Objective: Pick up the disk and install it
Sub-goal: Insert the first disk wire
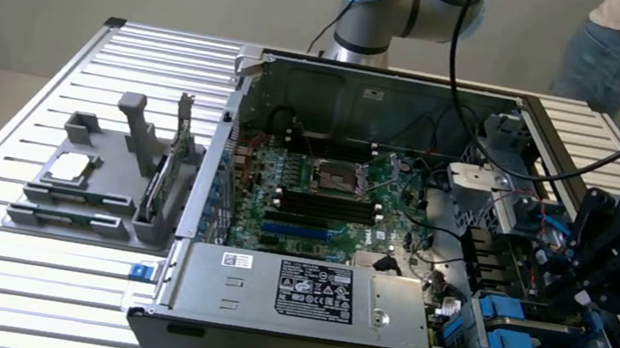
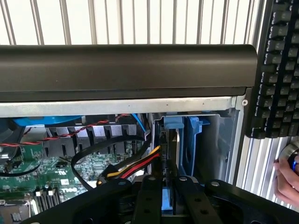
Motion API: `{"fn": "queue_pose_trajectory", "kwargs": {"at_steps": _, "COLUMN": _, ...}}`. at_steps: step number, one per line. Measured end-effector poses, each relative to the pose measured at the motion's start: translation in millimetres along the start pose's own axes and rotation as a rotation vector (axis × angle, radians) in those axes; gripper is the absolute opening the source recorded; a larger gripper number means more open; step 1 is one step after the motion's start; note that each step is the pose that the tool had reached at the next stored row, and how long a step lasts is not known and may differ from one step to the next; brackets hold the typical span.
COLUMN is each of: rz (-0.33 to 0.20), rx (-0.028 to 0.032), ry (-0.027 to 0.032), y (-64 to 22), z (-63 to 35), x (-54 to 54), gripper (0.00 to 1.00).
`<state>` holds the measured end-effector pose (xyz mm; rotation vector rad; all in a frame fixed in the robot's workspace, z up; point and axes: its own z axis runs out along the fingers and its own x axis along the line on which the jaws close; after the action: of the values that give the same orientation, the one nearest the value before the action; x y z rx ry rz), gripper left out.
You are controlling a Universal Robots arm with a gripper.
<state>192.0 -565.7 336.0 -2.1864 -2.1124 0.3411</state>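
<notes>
The disk stands on edge in its blue carrier inside the drive bay at the corner of the open computer case. In the wrist view it runs away from my gripper, whose two black fingers sit on either side of its near end, shut on it. In the exterior view my gripper reaches down into the drive bay at that view's right, and it hides most of the disk there.
Yellow, red and black cables lie just beside the disk. More blue carriers sit low in the bay. Nearby are the motherboard, a grey power supply box, a grey fixture with a silver chip, a keyboard, a person's hand.
</notes>
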Motion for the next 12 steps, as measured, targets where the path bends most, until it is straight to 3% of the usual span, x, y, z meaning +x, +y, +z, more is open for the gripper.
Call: {"fn": "queue_pose_trajectory", "kwargs": {"at_steps": 12, "rz": 0.01, "rx": 0.0011, "ry": 0.0021, "y": 1.0, "z": -0.1, "x": -1.4, "gripper": 0.16}}
